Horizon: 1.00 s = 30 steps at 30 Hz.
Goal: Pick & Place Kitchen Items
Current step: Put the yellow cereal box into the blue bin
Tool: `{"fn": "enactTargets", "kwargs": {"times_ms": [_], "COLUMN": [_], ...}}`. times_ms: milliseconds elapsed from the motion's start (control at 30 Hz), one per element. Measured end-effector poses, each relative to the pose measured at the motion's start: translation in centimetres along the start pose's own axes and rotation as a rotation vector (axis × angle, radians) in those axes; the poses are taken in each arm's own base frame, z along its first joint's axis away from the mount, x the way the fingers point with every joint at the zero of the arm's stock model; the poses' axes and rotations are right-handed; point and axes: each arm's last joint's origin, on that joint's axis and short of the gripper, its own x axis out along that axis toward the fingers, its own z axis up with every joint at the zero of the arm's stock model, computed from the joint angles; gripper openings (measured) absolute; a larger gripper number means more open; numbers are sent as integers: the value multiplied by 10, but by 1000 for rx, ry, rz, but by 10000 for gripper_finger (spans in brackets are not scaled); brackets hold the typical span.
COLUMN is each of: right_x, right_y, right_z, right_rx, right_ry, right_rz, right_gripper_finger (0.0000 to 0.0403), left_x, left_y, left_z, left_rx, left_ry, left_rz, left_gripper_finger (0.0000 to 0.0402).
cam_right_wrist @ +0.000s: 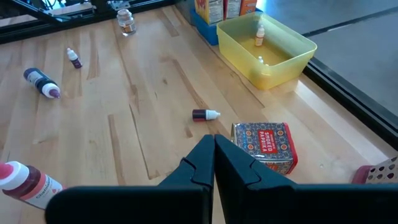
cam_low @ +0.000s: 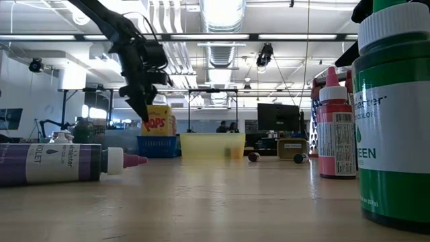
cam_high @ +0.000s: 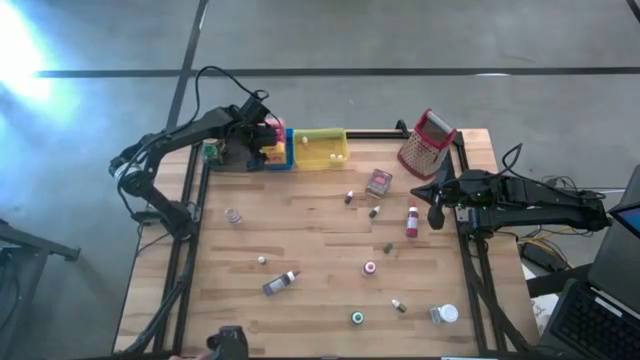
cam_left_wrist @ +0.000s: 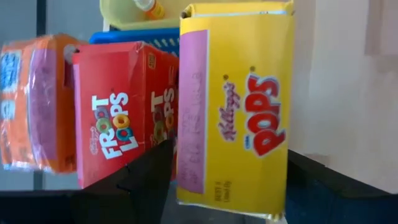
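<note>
Pops box [cam_left_wrist: 233,106] stands in blue tray [cam_high: 283,150], left jaws parted around it.

Two trays stand side by side at the table's far edge: one blue tray [cam_high: 287,150] and one yellow tray [cam_high: 320,150]. Three cereal boxes stand in the blue tray: one yellow Pops box [cam_left_wrist: 233,106], one red Froot Loops box [cam_left_wrist: 121,112] and one orange box [cam_left_wrist: 34,102]. One metal grater [cam_high: 427,142] and one paprika tin [cam_high: 379,182] stand near the trays. About a dozen small bottles and jars lie scattered across the tabletop; the exact count cannot be told.
</note>
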Motion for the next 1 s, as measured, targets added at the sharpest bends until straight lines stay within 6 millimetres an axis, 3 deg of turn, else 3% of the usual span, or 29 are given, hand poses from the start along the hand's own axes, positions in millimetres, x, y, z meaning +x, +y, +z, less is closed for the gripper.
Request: {"fn": "enactTargets", "kwargs": {"times_ms": [300,867,1000], "right_x": [0,0,0], "right_y": [0,0,0], "right_z": [0,0,0], "right_rx": [0,0,0], "right_ry": [0,1,1], "right_rz": [0,1,0], "right_gripper_finger": [8,8,8], "left_x": [-11,-51,-61], "left_y": [-1,-7,-6], "left_z": [-1,-1,3], "left_rx": [4,-1,-108], "left_ry": [-9,-132,-211], "left_rz": [29,87,130], "left_gripper_finger": [255,255,255]}}
